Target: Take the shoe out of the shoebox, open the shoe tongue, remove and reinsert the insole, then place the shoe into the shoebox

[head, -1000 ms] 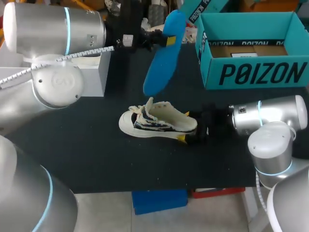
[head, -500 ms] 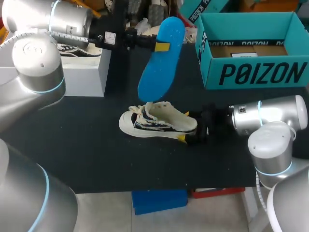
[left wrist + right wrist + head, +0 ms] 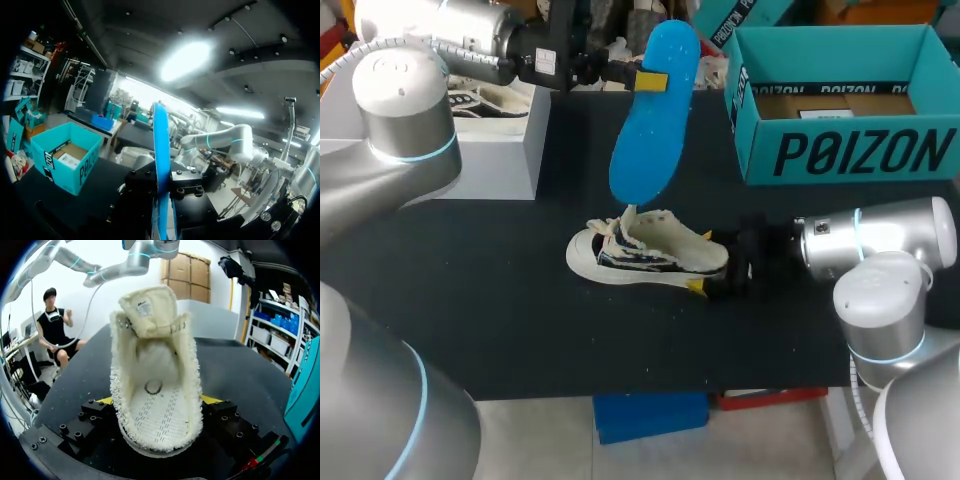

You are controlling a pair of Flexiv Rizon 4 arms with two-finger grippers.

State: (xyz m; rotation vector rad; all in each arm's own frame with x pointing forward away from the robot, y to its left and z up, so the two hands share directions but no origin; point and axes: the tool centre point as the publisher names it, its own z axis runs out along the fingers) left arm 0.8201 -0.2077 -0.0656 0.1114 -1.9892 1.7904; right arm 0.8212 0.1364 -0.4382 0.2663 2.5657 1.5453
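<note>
Insole (image 3: 655, 120): a little higher and more upright than half a second ago; its lower end is just over the tongue, perhaps touching it.
Left tool (image 3: 651, 80): clamped on the insole near its upper end.
Shoe (image 3: 650, 255): standing on the worktop (image 3: 520, 300), tongue lifted open.
Right tool (image 3: 704, 262): clamped on the heel from both sides.
Box (image 3: 850, 150): open, well apart from the shoe.

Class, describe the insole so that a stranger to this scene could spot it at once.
Start at the black table, then the pale shoe at its middle. Above it the left gripper holds the insole: the only flat, bright blue, sole-shaped piece.
</note>
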